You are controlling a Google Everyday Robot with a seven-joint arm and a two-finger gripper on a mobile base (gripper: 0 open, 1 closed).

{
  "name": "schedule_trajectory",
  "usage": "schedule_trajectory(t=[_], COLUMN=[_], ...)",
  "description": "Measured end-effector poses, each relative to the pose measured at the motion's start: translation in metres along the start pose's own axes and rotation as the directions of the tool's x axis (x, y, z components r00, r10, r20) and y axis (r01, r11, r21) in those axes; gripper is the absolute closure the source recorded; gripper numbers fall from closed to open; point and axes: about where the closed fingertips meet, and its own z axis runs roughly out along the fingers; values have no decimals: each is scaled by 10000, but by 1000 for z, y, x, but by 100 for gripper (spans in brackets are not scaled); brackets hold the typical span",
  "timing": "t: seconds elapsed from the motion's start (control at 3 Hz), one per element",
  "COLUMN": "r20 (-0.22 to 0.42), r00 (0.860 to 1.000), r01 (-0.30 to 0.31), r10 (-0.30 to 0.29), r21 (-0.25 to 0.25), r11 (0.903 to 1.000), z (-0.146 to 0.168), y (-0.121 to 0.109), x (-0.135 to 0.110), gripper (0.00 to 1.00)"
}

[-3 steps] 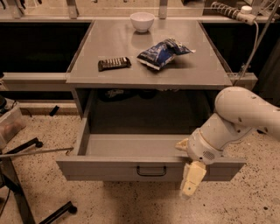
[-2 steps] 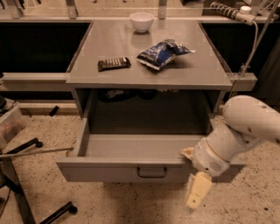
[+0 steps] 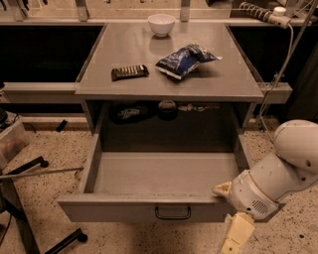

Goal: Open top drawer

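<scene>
The top drawer (image 3: 144,211) is a wide grey metal drawer under the grey table. It stands pulled far out, and its plain grey tray (image 3: 164,173) shows with a few dark items at the back. Its small black bar handle (image 3: 173,213) sits at the centre of the front. My gripper (image 3: 223,218) is at the lower right, beside the drawer's front right corner, on the end of the white arm (image 3: 278,178). It is open and holds nothing. One cream finger (image 3: 222,188) lies near the drawer's front rim. The other finger (image 3: 237,233) points down, clear of the handle.
On the tabletop (image 3: 228,74) lie a white bowl (image 3: 162,24), a blue snack bag (image 3: 185,60) and a dark bar (image 3: 129,72). Dark items (image 3: 130,112) sit at the back under the top. A black stand (image 3: 30,208) and a bin (image 3: 10,141) are at the left. A power strip (image 3: 258,12) and cable are at the right.
My gripper and arm have moved toward the camera, together with the drawer front. The drawer has come further out.
</scene>
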Motion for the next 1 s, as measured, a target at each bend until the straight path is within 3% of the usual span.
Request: schedule_trajectory(t=[0.33, 1.0], r20=[0, 278], r00=[10000, 9995], r01=[0, -126], r10=[0, 143], r21=[0, -621], r11=[10000, 9980], z=[0, 8], y=[0, 10], x=[0, -2], gripper=[0, 0])
